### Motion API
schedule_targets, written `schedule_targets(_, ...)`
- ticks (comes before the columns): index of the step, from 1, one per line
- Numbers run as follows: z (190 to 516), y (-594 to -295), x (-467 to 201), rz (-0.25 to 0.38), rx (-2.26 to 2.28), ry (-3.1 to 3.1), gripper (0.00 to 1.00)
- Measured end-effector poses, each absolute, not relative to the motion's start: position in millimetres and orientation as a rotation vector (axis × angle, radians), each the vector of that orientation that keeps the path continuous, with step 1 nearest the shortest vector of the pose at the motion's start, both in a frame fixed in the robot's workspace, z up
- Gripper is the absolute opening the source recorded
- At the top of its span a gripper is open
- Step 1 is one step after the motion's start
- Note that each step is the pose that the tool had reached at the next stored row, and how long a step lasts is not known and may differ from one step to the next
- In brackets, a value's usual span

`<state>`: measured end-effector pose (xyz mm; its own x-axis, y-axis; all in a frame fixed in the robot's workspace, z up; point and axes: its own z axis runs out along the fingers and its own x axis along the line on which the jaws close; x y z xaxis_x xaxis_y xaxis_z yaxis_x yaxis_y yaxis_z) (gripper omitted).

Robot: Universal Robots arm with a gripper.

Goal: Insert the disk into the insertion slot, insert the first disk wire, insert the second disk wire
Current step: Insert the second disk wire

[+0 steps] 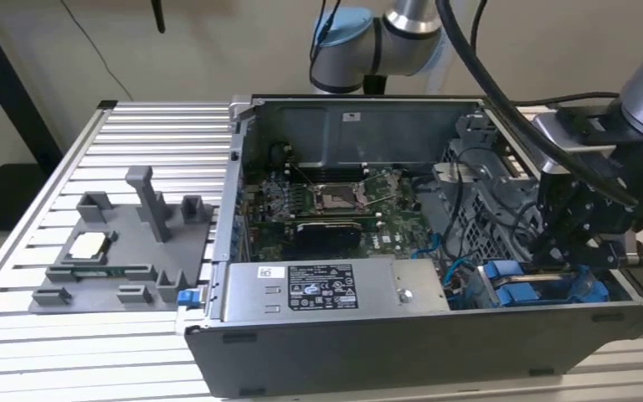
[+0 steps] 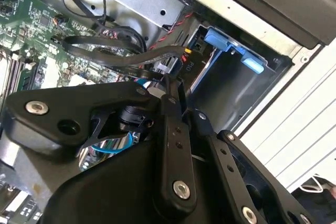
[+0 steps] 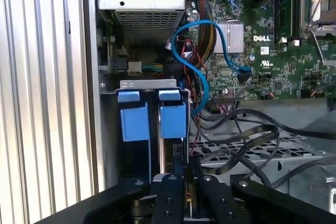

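Note:
The disk sits down in the drive bay at the case's corner on the exterior view's right. Its bright blue carrier [image 1: 519, 289] [image 3: 173, 121] [image 2: 226, 43] shows there, with a thin silver edge [image 3: 163, 148] between the two blue tabs. My gripper [image 1: 551, 258] [image 3: 187, 170] [image 2: 169, 85] reaches down into that bay, beside the carrier. Its fingers stand close together, shut; I cannot make out whether anything thin is pinched between them. Loose black wires [image 3: 236, 140] [image 2: 115, 59] loop just beside the fingertips, and a black connector [image 2: 190, 66] hangs close to them.
A grey labelled power-supply box [image 1: 321, 289] lies along the case's near side. The green motherboard [image 1: 333, 205] fills the middle, and a blue cable [image 3: 194, 35] arcs over it. A grey fixture plate [image 1: 120, 251] rests on the slatted table [image 1: 76, 151] at the exterior view's left.

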<state>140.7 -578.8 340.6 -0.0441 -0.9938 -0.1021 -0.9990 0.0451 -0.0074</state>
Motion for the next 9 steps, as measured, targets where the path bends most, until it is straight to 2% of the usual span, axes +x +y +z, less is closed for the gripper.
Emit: schedule_targets(9,330.7,-579.5,140.7,0.099,-2.115,2.210,0.18)
